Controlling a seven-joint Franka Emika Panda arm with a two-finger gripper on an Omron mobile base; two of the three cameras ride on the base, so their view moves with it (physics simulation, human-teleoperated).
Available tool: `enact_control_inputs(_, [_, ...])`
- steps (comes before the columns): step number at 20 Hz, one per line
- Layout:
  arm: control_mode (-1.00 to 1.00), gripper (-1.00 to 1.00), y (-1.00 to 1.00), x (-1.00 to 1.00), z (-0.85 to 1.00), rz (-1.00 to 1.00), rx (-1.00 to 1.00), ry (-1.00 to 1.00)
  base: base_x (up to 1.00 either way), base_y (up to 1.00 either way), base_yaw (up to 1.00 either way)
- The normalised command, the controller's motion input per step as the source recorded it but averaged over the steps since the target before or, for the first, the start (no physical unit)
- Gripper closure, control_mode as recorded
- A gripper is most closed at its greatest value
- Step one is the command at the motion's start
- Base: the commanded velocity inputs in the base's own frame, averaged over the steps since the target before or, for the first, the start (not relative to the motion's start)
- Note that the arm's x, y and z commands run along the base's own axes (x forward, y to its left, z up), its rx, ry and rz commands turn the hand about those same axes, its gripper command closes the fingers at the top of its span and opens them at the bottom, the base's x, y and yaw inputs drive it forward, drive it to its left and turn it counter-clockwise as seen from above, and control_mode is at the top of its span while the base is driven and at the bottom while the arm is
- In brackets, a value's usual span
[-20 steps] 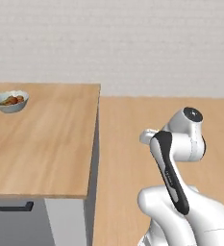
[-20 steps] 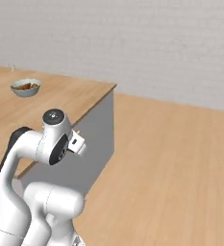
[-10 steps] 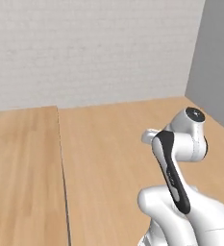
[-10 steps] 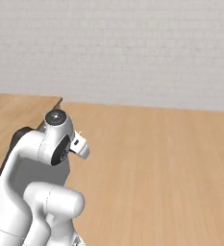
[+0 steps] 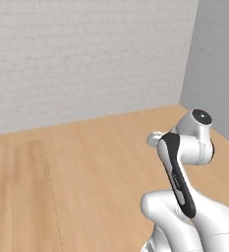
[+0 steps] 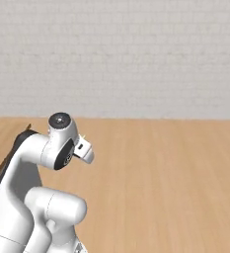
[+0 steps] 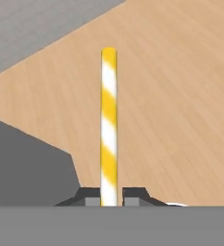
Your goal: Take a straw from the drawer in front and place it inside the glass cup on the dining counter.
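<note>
left base view: the white robot arm with dark joints (image 5: 185,162) rises folded at the lower right, its rounded upper joint with a dark cap facing up. around it lies a light wooden plank floor (image 5: 96,162). behind stands a white brick wall (image 5: 86,54), meeting a plain grey wall (image 5: 216,59) at the right in a corner.

right base view: the same arm rises at the lower left, its upper joint capped by a dark disc, a short white stub sticking out to the right of it. the wooden floor runs back to the white brick wall, and a sliver of the grey wall shows at the far right edge. a dark part of the arm sits at the left, beside the white link.

hand view: the pincer (image 7: 109,196) is closed on the thin stick-shaped straw with yellow and white spiral stripes (image 7: 108,120). the two small dark fingertips (image 7: 88,195) are on either side of the straw's lower end, the left one touching it, a narrow gap showing before the right one. the straw stands straight up the middle of this view from between the tips, its rounded yellow end at the top. behind it is the wooden floor, with a flat grey surface across the upper left corner and a darker grey slab at the lower left; what those grey surfaces are cannot be told from here.
</note>
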Motion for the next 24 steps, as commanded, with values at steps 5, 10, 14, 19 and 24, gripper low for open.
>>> enact_control_inputs(5, [1.00,1.00,0.00,0.00,0.00,0.00,0.00,0.00,1.00,0.00,-0.01])
enact_control_inputs(10, [1.00,1.00,0.00,0.00,0.00,0.00,0.00,0.00,1.00,0.00,0.10])
enact_control_inputs(14, [1.00,1.00,0.00,0.00,0.00,0.00,0.00,0.00,1.00,0.00,0.24])
enact_control_inputs(19, [1.00,1.00,0.00,0.00,0.00,0.00,0.00,0.00,1.00,0.00,0.29])
enact_control_inputs(24, [1.00,1.00,0.00,0.00,0.00,0.00,0.00,0.00,1.00,-0.02,0.37])
